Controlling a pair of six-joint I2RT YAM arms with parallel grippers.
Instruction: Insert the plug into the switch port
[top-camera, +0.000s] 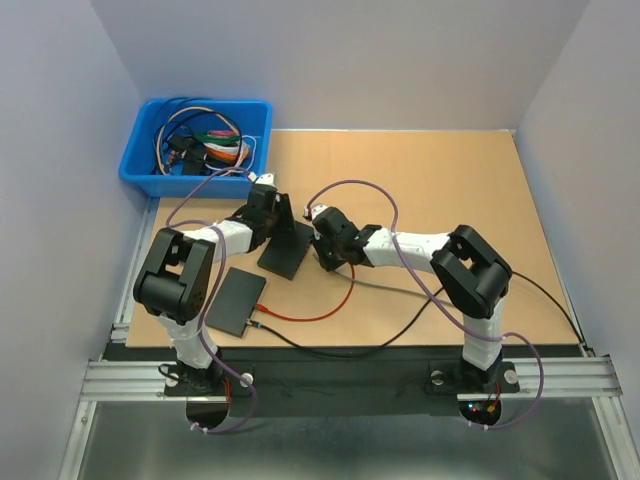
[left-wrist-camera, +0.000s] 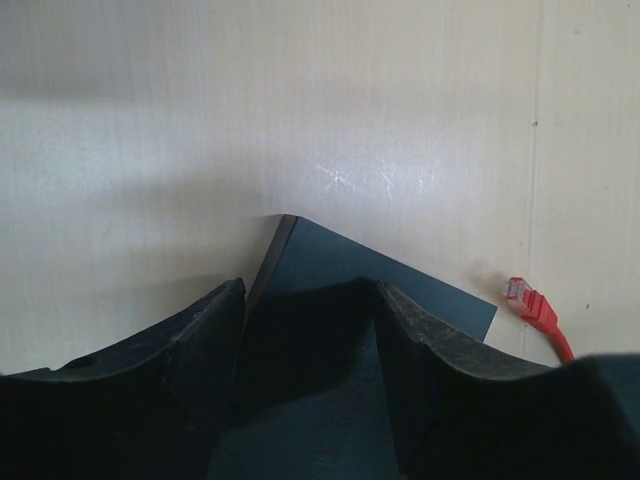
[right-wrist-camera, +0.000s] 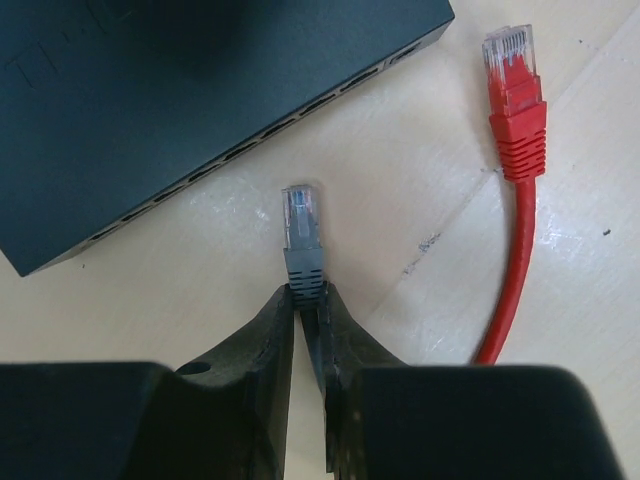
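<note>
— Right gripper first: what have you got in it?

— Your right fingers are pinched almost together on the ribbed boot of the grey plug with a clear plastic tip. It juts straight out past the fingertips toward the top of the right wrist view, clear end leading.

— Where does that put you against the ports?

— The flat dark plastic switch fills the upper left of that view. Its port edge runs on a diagonal from lower left to upper right, with a row of port openings along it. Your grey plug is near that edge, not touching. A strip of pale wooden tabletop shows between tip and ports.

— What crowds you on the right?

— A red plug with a clear tip lies at the upper right, apart from both the grey plug and the switch's corner. Its red cable curves down the right side and disappears behind your gripper body at the lower right. Bare tabletop lies between the two plugs.

— And your left gripper?

— Its fingers are spread wide over the switch, whose far corner pokes out beyond them. Whether the pads press on it, you cannot tell from these views. In the top view a second flat black box lies just below and left of the switch. A blue plastic bin of cables sits at the upper left, well apart. Bare tabletop spreads across the right half.
</note>
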